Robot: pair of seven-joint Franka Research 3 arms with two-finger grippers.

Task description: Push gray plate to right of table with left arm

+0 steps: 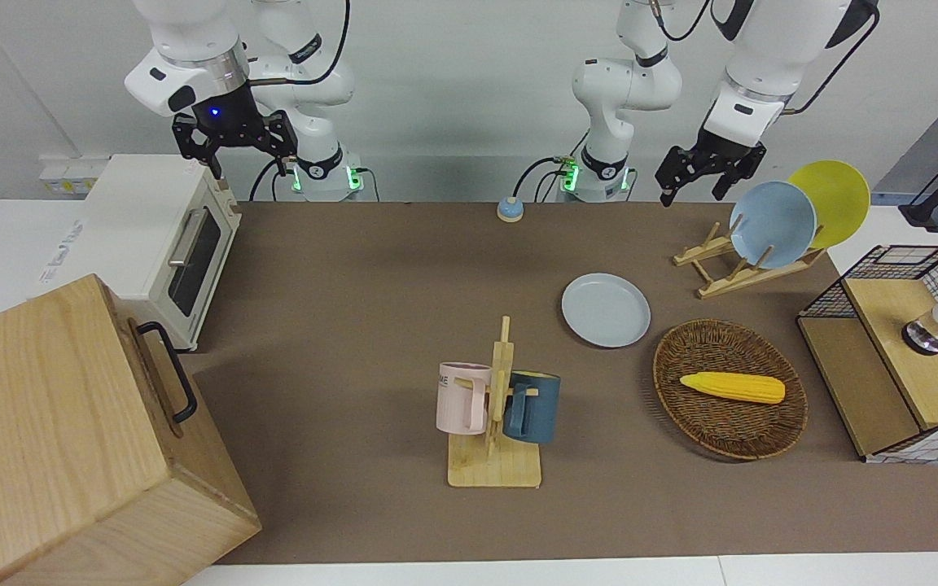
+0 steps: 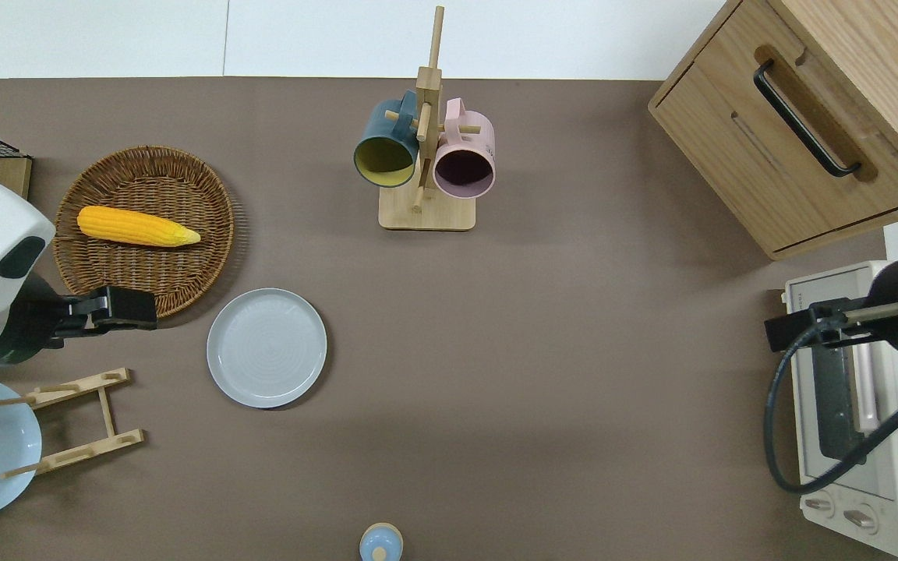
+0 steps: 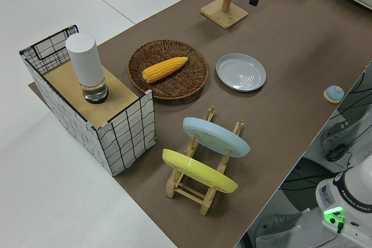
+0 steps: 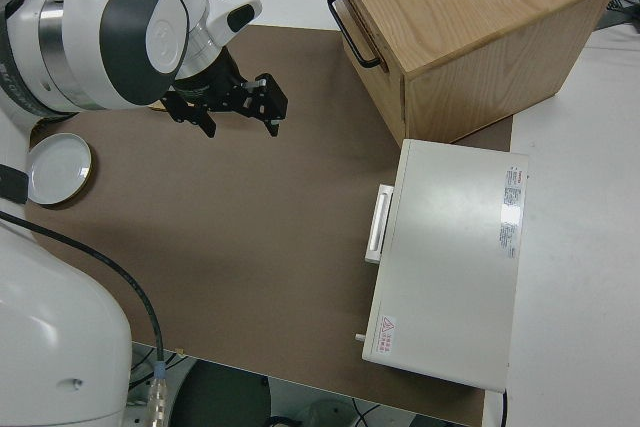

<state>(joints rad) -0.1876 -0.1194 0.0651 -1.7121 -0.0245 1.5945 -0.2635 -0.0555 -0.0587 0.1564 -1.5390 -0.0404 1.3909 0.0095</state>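
A robotics lab set up as a mock kitchen: two white arms bolted at one edge of a brown tabletop (image 1: 371, 268) with white borders, plain white walls, trailing cables, and staged props, namely a toaster oven (image 1: 168, 244), mug stand (image 1: 495, 407), plate rack (image 1: 742, 264) and wicker basket (image 1: 729, 399).

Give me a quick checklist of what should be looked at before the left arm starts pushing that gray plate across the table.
1. Gray plate lies flat on the table: ok.
2. Nothing on the plate: ok.
3. Brown tabletop from the plate toward the right arm's end is bare up to the toaster oven: ok.
4. Left gripper touching the plate: not ok; it is raised, over the wicker basket's edge.
5. Left fingers open or shut: open.
6. Right arm parked: ok.
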